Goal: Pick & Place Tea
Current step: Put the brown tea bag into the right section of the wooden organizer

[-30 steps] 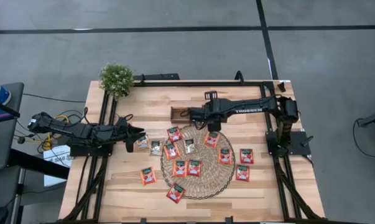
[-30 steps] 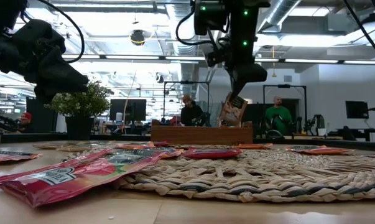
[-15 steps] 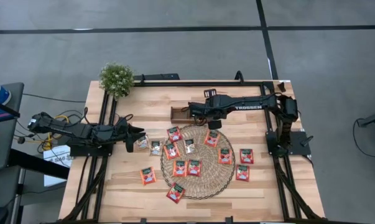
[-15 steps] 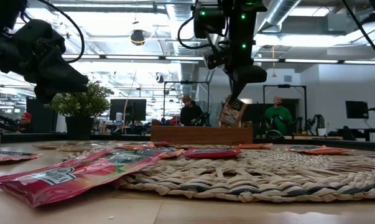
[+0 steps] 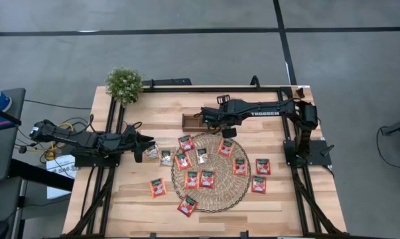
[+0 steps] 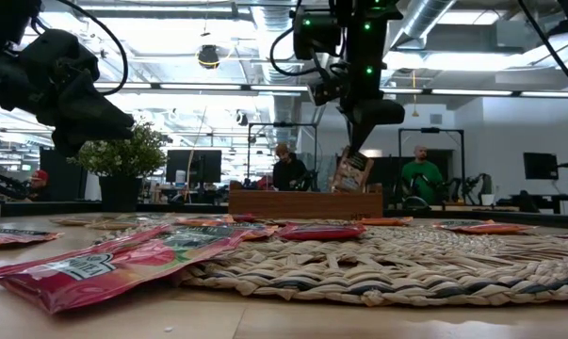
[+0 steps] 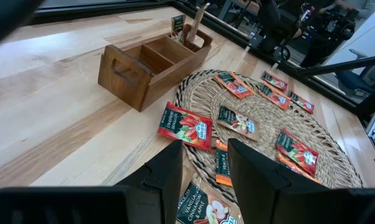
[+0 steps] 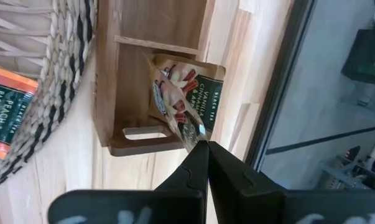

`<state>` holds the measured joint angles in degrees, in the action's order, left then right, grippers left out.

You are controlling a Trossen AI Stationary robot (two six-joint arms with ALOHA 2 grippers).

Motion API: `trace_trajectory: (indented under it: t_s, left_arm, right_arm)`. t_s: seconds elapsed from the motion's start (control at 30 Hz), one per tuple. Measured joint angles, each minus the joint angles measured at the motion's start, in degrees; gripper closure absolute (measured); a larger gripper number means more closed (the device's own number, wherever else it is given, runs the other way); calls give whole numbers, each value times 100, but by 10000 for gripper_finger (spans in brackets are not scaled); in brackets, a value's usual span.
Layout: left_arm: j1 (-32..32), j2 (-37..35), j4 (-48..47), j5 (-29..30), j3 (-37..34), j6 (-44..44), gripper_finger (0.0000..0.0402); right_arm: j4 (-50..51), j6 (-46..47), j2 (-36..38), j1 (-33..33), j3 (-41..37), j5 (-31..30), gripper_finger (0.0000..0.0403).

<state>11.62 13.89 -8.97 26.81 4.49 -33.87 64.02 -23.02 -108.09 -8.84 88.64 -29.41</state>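
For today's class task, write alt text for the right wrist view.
The right end effector pinches a corner of a pale tea sachet, dangling it over the end compartment of the wooden tray. The woven mat lies beside the tray.

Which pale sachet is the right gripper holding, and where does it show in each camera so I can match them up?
High view: not visible, hidden beneath the right gripper.
Low view: the pale grey-beige flat tea sachet hangs centre frame, just above the tray.
Left wrist view: far off, edge-on over the tray's far end.
Right wrist view: pinched by one corner, over the end compartment.
Shared landmark: the small brown wooden divided tray.
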Motion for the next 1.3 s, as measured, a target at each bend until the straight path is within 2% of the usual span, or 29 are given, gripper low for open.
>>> trace_trajectory:
  t_s: [1.07, 1.3]
  left_arm:
    - [0, 0, 0, 0, 0, 0, 282]
    - [-2, -2, 0, 0, 0, 0, 282]
  right_arm:
    - [126, 2, 0, -31, 0, 416, 403]
    - [105, 0, 0, -35, 0, 613, 377]
